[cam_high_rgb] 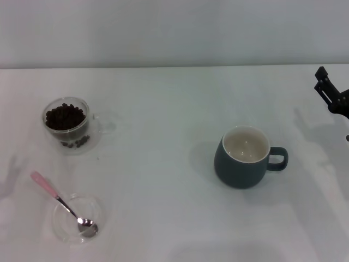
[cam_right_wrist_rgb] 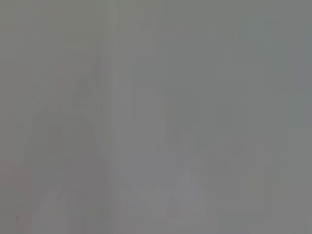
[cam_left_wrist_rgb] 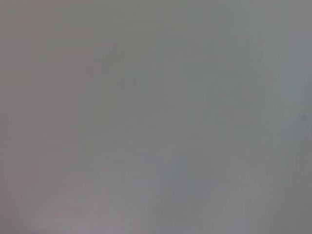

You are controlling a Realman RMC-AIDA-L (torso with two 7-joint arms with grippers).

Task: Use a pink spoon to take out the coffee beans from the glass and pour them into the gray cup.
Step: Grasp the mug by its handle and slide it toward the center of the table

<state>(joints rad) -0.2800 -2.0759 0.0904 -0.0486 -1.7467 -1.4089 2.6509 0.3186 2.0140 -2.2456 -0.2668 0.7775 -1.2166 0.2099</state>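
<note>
While both wrist views are showing only a blank gray blur, the head view is giving the whole layout on a white table [cam_high_rgb: 163,109]. A small clear double-walled glass [cam_high_rgb: 68,126] with a clear side handle is sitting upright at the far left, and a heap of dark brown coffee beans [cam_high_rgb: 65,116] is filling its inside, with a few more beans showing lower through the wall. Nearer the robot on the same left side, a flat clear round saucer [cam_high_rgb: 76,218] is lying on the table, and the slim pink spoon [cam_high_rgb: 64,203] is resting across it: shiny metal bowl inside the saucer, pale pink handle end sticking out past the rim, toward the glass and the left. Glass and saucer are sitting apart, not touching. Right of centre, well apart from both, a rounded dark blue-gray ceramic cup [cam_high_rgb: 244,158] is standing upright, cream-white inside looking empty, loop handle pointing right. At the far right edge the black right gripper [cam_high_rgb: 332,95] is poking in, away from the cup and touching nothing; its pincer is spread wide open. Left gripper is not showing anywhere.
</note>
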